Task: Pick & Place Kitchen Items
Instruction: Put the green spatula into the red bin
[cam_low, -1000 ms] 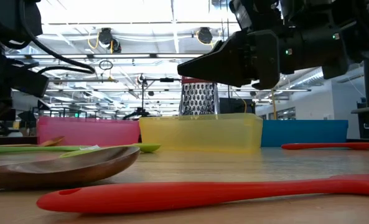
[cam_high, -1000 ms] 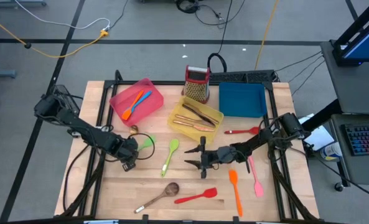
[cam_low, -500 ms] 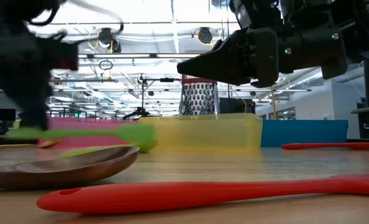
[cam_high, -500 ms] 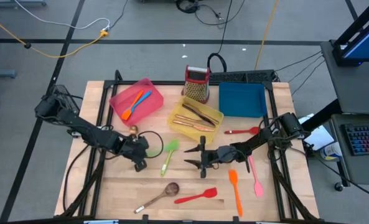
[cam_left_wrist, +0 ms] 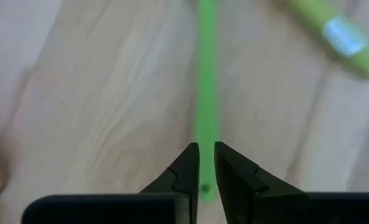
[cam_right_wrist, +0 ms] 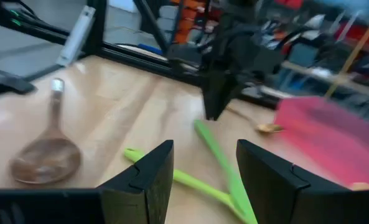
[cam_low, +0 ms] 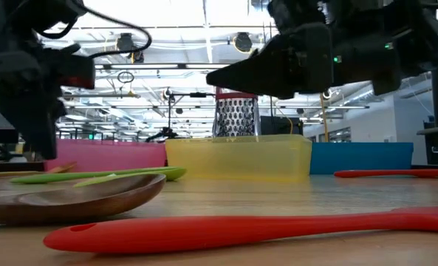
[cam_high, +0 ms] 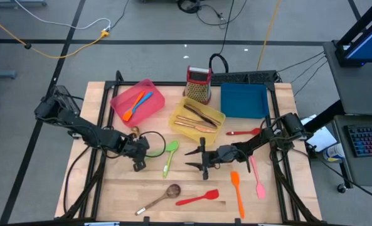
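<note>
The left arm is reaching in from the table's left edge, its left gripper (cam_high: 140, 164) pointing down with fingers (cam_left_wrist: 185, 171) nearly closed, a narrow gap between them. The right arm is stretching leftward from the right side, its right gripper (cam_high: 195, 159) hovering with fingers (cam_right_wrist: 144, 174) partly open

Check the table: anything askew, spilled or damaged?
Nothing damaged or spilled. The one oddity: two green utensils lie crossed, the green spatula over the green spoon, in front of the yellow tray. The left hand is just above the spatula's handle; the right hand hovers open nearby.
</note>
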You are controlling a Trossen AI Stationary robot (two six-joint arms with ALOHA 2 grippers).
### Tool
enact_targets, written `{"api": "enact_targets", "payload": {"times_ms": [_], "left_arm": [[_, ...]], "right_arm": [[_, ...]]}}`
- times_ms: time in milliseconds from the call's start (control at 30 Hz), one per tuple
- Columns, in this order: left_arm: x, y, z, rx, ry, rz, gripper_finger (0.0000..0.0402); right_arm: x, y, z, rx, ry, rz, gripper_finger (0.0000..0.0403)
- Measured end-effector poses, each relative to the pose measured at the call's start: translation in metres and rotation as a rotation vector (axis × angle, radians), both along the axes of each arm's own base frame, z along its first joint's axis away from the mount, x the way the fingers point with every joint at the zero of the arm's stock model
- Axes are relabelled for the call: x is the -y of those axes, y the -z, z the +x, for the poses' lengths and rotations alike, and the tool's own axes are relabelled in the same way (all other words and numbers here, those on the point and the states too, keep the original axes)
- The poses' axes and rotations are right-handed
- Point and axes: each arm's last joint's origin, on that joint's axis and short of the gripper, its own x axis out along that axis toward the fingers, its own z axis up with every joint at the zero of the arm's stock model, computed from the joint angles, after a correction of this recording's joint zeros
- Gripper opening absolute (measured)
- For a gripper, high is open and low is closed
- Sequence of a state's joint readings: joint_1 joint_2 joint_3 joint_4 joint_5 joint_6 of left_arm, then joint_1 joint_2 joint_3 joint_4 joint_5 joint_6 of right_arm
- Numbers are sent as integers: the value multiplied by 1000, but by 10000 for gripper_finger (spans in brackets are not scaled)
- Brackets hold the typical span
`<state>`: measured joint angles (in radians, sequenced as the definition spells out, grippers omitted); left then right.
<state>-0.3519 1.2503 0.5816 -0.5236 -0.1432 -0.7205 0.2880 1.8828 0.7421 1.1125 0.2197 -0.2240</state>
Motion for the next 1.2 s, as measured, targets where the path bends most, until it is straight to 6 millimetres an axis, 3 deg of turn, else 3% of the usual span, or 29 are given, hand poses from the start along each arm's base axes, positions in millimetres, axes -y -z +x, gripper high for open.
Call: {"api": "enact_targets", "payload": {"times_ms": [267,433,567,733,1000,1200], "left_arm": [[3,-5,11,122,164,40,63],[-1,-4,10,103,176,85,127],[-3,1,13,95,150,153,185],[-1,21,20,60,98,202,216],[7,39,32,99,59,229,192],[8,47,39,119,28,248,122]], "right_arm": [[13,-11,23,-47,20,18,171],[16,-17,40,-171,39,-15,171],[20,-22,46,-174,54,-14,171],[21,-22,46,-173,57,-14,171],[21,-21,46,-178,58,-8,171],[21,-22,46,-175,58,-7,171]]}}
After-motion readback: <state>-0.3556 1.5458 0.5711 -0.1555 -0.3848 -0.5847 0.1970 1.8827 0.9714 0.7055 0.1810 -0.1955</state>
